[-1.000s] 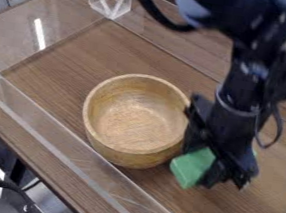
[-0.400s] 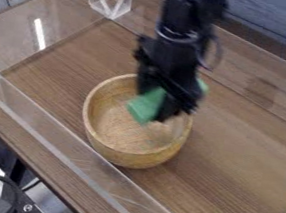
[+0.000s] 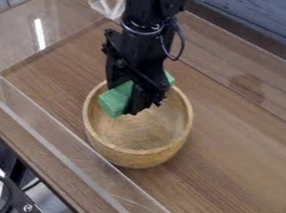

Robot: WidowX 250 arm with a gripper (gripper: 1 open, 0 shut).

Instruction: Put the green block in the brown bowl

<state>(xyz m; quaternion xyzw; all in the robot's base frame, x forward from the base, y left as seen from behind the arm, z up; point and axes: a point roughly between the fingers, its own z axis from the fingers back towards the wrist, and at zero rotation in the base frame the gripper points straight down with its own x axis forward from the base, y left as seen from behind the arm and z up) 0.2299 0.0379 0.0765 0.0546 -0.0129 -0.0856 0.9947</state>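
One black end effector (image 3: pixel 131 99) pinching one flat bright green block (image 3: pixel 117 98), hanging over one round tan wooden bowl (image 3: pixel 168 143) directly beneath; bowl holding nothing loose.

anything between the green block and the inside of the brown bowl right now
Nothing visible. The gripper is shut on the green block, holding it above the open hollow of the brown bowl. The part of the bowl's hollow that shows holds nothing, though the gripper hides some of it.
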